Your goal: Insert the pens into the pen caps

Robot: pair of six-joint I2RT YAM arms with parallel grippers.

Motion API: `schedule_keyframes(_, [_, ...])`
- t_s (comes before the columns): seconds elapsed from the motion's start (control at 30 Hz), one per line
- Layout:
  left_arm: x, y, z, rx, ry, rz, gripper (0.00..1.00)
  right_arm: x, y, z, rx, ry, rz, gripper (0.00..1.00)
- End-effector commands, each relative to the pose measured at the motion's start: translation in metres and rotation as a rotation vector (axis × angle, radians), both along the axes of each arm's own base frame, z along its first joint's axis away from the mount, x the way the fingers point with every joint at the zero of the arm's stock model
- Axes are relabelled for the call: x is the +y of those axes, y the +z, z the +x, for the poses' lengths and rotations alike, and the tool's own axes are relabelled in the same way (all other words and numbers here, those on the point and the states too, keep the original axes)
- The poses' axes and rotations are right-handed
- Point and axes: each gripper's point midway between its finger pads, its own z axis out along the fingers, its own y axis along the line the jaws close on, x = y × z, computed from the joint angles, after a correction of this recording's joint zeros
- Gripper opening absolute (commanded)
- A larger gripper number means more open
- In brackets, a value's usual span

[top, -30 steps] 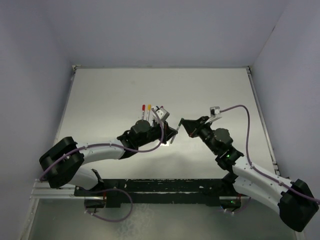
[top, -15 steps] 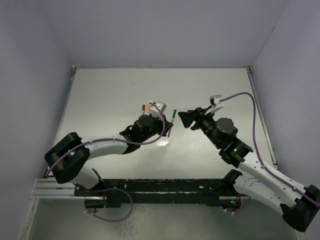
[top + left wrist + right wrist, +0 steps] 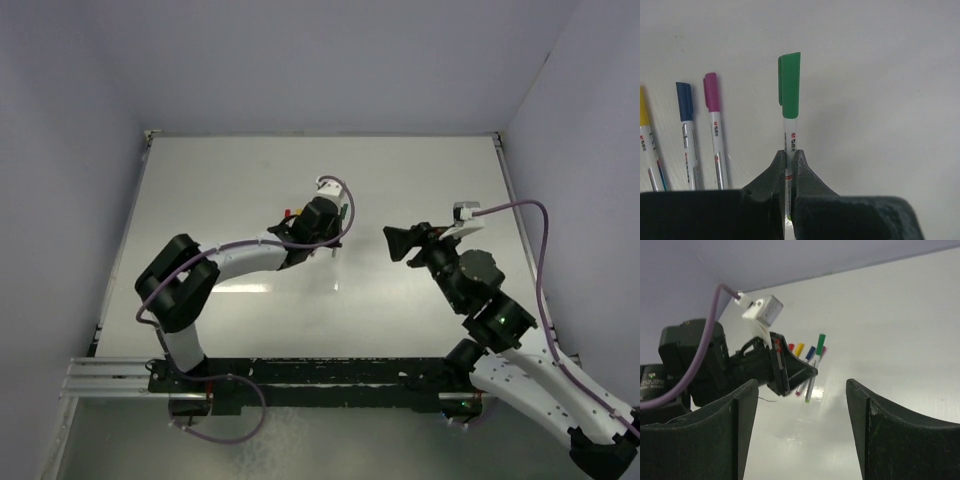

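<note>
My left gripper (image 3: pixel 790 159) is shut on the white barrel of a pen (image 3: pixel 790 142) that wears a green pen cap (image 3: pixel 789 86). It holds the pen just above the table, cap pointing away. To its left lie capped pens with magenta (image 3: pixel 711 92), blue (image 3: pixel 684 100) and yellow (image 3: pixel 643 106) pen caps. From above, the left gripper (image 3: pixel 337 238) and green cap (image 3: pixel 344 213) sit beside that row (image 3: pixel 289 213). My right gripper (image 3: pixel 396 243) stands open with nothing in it, to the right and apart. In its wrist view the right gripper (image 3: pixel 801 386) frames the held pen (image 3: pixel 813 372).
The grey table (image 3: pixel 230 180) ends at pale walls on three sides. The left wrist's white camera block and purple cable (image 3: pixel 762 310) hang over the pen row. A red pen cap (image 3: pixel 791 346) shows at the row's far end.
The right gripper has opened and drawn back to the right. The left arm has carried the green-capped pen away from it, toward the far side and the row of capped pens.
</note>
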Motion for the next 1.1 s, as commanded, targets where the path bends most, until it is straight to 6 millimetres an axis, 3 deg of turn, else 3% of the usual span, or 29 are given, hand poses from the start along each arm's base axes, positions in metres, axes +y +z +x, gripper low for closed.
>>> schedule_keyframes(0.0, [0.009,-0.011,0.023,0.045,0.062,0.091,0.00,-0.014,-0.024,-0.005,0.054,-0.049,-0.029,0.73])
schedule_keyframes(0.27, [0.013,-0.041,0.031,0.114,0.080,0.189,0.00,-0.028,-0.038,-0.012,0.089,-0.086,-0.063,0.73])
schedule_keyframes(0.5, [0.014,-0.056,0.033,0.154,0.093,0.204,0.01,-0.025,-0.046,-0.010,0.104,-0.083,-0.053,0.73])
schedule_keyframes(0.87, [0.016,-0.081,0.031,0.222,0.113,0.212,0.32,-0.020,-0.058,-0.009,0.127,-0.071,-0.054,0.73])
schedule_keyframes(1.07, [0.010,-0.065,0.034,0.206,0.104,0.182,0.41,-0.021,-0.057,-0.009,0.126,-0.072,-0.053,0.73])
